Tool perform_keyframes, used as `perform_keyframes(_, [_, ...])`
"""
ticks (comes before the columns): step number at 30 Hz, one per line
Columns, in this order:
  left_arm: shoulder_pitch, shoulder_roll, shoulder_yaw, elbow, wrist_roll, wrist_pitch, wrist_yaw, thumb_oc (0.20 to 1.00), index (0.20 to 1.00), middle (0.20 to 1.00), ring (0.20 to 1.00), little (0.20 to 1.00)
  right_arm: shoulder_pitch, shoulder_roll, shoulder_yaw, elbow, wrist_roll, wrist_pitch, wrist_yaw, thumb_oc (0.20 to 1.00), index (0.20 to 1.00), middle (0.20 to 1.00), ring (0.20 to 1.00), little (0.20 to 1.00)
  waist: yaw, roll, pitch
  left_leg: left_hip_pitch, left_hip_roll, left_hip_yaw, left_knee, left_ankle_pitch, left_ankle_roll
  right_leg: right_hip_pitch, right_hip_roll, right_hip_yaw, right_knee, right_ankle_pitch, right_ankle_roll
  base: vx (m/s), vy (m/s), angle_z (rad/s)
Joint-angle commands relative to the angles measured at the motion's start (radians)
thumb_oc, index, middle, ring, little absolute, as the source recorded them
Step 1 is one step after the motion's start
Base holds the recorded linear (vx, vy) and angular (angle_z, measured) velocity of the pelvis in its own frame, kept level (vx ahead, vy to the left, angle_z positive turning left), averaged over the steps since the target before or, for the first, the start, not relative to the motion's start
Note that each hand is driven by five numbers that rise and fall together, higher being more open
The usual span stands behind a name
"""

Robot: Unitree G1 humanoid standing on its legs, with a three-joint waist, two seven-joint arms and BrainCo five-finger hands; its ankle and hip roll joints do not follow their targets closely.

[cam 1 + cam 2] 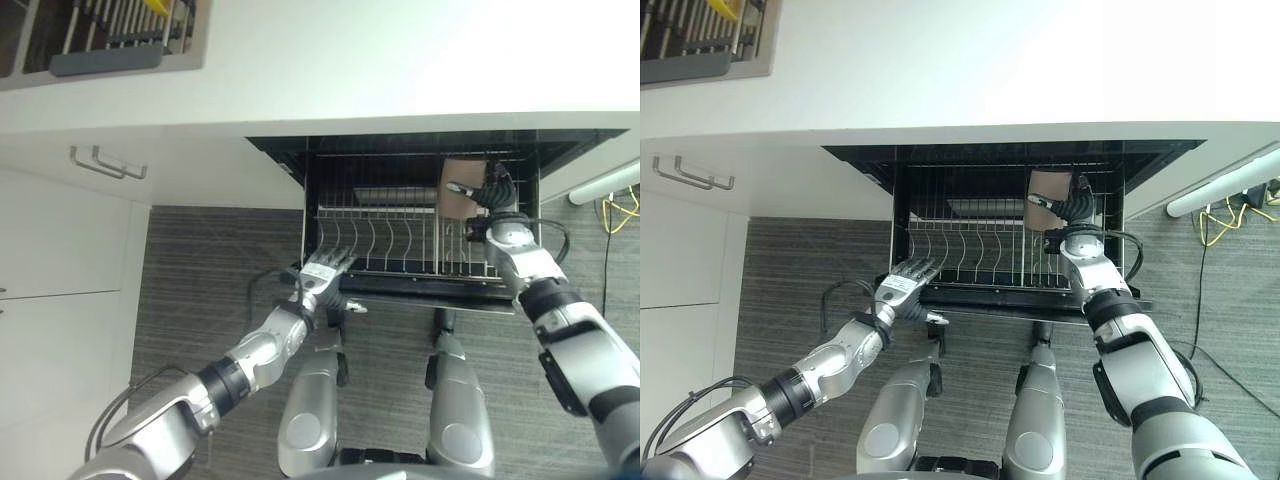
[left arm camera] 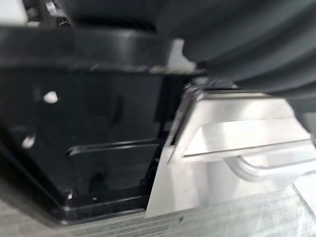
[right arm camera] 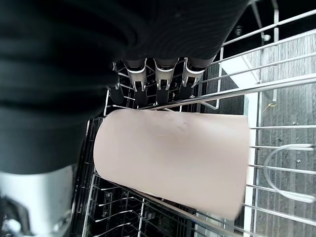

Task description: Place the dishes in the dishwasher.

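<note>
A pale beige cup [image 1: 458, 190] is on its side in the right rear of the pulled-out wire dishwasher rack [image 1: 380, 268]. My right hand [image 1: 495, 200] is open beside it; the right wrist view has my fingers [image 3: 163, 79] straight beside the cup [image 3: 173, 158], with the rack wires just beyond. At the rack's front left corner rests my left hand [image 1: 322, 275], open, its straight fingers lying on the front rail. The rack's row of plate tines stands bare between the two hands.
The white counter overhangs the dishwasher, with a sink rack [image 1: 100, 45] at its far left. A white cabinet with bar handles [image 1: 105, 160] stands left of the dishwasher. A grey flat piece [image 1: 395, 195] lies at the rack's back. A white tube [image 1: 605, 183] and yellow cables are at the right.
</note>
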Motion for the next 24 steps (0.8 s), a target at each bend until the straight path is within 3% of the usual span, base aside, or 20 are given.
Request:
perform_keyframes(1, [0.03, 0.108, 0.135, -0.034, -0.105, 0.005, 0.193, 1.0, 1.0, 1.0, 1.0, 1.0, 0.055, 0.044, -0.009, -0.204, 0.068, -0.099, 0.003, 1.0, 1.0, 1.0, 1.0, 1.0, 0.011, -0.034, -0.019, -0.011, 0.017, 0.063, 0.094, -0.084, 0.024, -0.067, -0.078, 0.026, 0.154, -0.085, 0.044, 0.01, 0.0, -0.08])
perform_keyframes(4, [0.091, 0.13, 0.252, -0.134, -0.155, -0.035, 0.277, 1.0, 1.0, 1.0, 1.0, 1.0, 0.234, 0.055, -0.015, -0.471, 0.047, -0.12, 0.006, 1.0, 1.0, 1.0, 1.0, 1.0, -0.015, -0.049, -0.019, -0.003, 0.02, 0.072, 0.097, -0.086, 0.025, -0.066, -0.077, 0.034, 0.157, -0.087, 0.045, 0.01, 0.002, -0.05])
perform_keyframes(7, [0.164, 0.115, 0.41, -0.229, -0.178, -0.145, 0.375, 1.0, 1.0, 1.0, 1.0, 1.0, 0.428, 0.018, -0.055, -0.727, -0.002, -0.187, 0.057, 1.0, 1.0, 1.0, 1.0, 1.0, -0.042, -0.066, -0.019, 0.018, 0.026, 0.088, 0.099, -0.088, 0.024, -0.055, -0.076, 0.041, 0.162, -0.088, 0.053, 0.0, 0.003, 0.02])
perform_keyframes(10, [0.203, 0.087, 0.51, -0.296, -0.157, -0.244, 0.416, 1.0, 1.0, 1.0, 1.0, 1.0, 0.484, 0.022, -0.084, -0.812, -0.027, -0.209, 0.091, 1.0, 1.0, 1.0, 1.0, 1.0, -0.05, -0.078, -0.02, 0.04, 0.03, 0.098, 0.1, -0.091, 0.024, -0.033, -0.074, 0.039, 0.16, -0.091, 0.054, -0.01, -0.013, -0.03])
perform_keyframes(13, [0.252, 0.061, 0.601, -0.369, -0.19, -0.387, 0.417, 1.0, 1.0, 1.0, 1.0, 1.0, 0.523, 0.034, -0.12, -0.858, 0.017, -0.243, 0.132, 1.0, 1.0, 1.0, 1.0, 1.0, -0.046, -0.088, -0.04, 0.075, 0.04, 0.11, 0.084, -0.09, 0.019, 0.007, -0.072, 0.023, 0.141, -0.093, 0.052, 0.01, -0.039, 0.0])
perform_keyframes(15, [0.282, 0.04, 0.639, -0.401, -0.239, -0.485, 0.405, 1.0, 1.0, 1.0, 1.0, 1.0, 0.549, 0.049, -0.139, -0.888, 0.026, -0.308, 0.175, 1.0, 1.0, 1.0, 1.0, 1.0, -0.042, -0.093, -0.061, 0.098, 0.047, 0.116, 0.071, -0.089, 0.016, 0.035, -0.07, 0.012, 0.128, -0.097, 0.05, 0.02, -0.034, 0.07])
perform_keyframes(19, [0.373, -0.022, 0.69, -0.471, -0.462, -0.704, 0.202, 1.0, 1.0, 1.0, 1.0, 1.0, 0.602, 0.082, -0.158, -0.96, 0.089, -0.394, 0.329, 1.0, 1.0, 1.0, 1.0, 1.0, -0.025, -0.105, -0.134, 0.176, 0.057, 0.13, 0.023, -0.085, 0.007, 0.134, -0.065, -0.025, 0.067, -0.1, 0.049, 0.06, -0.042, 0.07])
perform_keyframes(21, [0.432, -0.062, 0.708, -0.495, -0.653, -0.82, 0.075, 1.0, 1.0, 1.0, 1.0, 1.0, 0.637, 0.089, -0.176, -0.979, 0.113, -0.461, 0.378, 1.0, 1.0, 1.0, 1.0, 1.0, -0.013, -0.109, -0.189, 0.23, 0.062, 0.137, -0.003, -0.083, 0.004, 0.201, -0.064, -0.052, 0.031, -0.099, 0.049, 0.07, -0.014, 0.08])
perform_keyframes(24, [0.467, -0.107, 0.696, -0.49, -0.932, -0.867, -0.159, 1.0, 1.0, 1.0, 1.0, 1.0, 0.649, 0.101, -0.184, -0.968, 0.101, -0.536, 0.43, 1.0, 1.0, 1.0, 1.0, 1.0, 0.001, -0.105, -0.258, 0.289, 0.068, 0.129, -0.038, -0.075, 0.0, 0.275, -0.057, -0.079, -0.007, -0.093, 0.046, 0.06, 0.024, 0.14])
